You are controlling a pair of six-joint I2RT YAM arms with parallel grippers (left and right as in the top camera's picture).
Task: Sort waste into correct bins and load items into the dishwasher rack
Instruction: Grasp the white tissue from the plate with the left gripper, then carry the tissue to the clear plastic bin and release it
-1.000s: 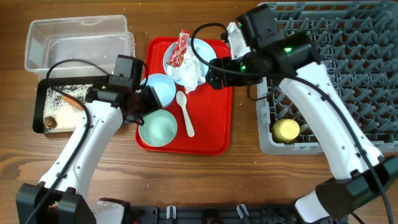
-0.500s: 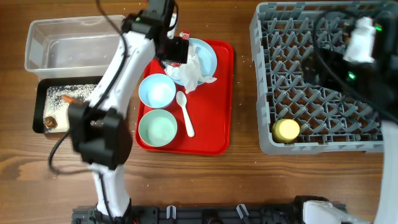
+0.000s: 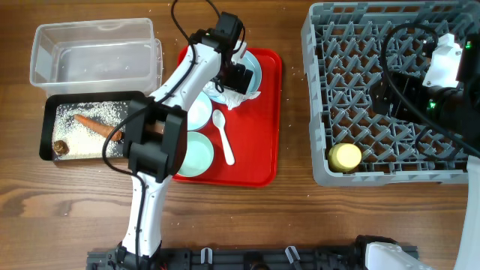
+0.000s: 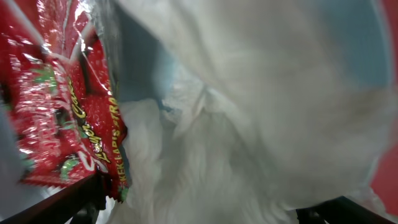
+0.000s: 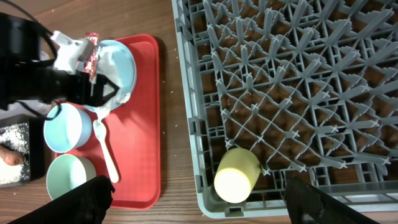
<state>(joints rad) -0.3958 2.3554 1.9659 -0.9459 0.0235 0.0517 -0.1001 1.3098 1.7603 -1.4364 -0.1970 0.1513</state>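
My left gripper (image 3: pixel 234 75) is open, low over the crumpled white napkin (image 3: pixel 238 96) on the pale blue plate (image 3: pixel 256 64). In the left wrist view the napkin (image 4: pixel 249 124) fills the frame between my fingertips (image 4: pixel 68 202), with the red snack wrapper (image 4: pixel 62 93) at its left. The pale blue bowl (image 3: pixel 199 111), mint-green bowl (image 3: pixel 195 154) and white spoon (image 3: pixel 223 135) lie on the red tray (image 3: pixel 255 161). My right gripper (image 3: pixel 441 79) is open and empty, high over the grey rack (image 3: pixel 390 97), where the yellow cup (image 5: pixel 236 177) lies.
A clear tub (image 3: pixel 94 52) stands at the back left. In front of it the black tray (image 3: pixel 52 112) holds rice, a carrot piece (image 3: pixel 90 121) and a brown lump (image 3: pixel 60 147). My left arm stretches across the tray's left side.
My left gripper moved from beside the bowls up to the plate and settled over the napkin. My right arm pulled away from the tray to above the rack.
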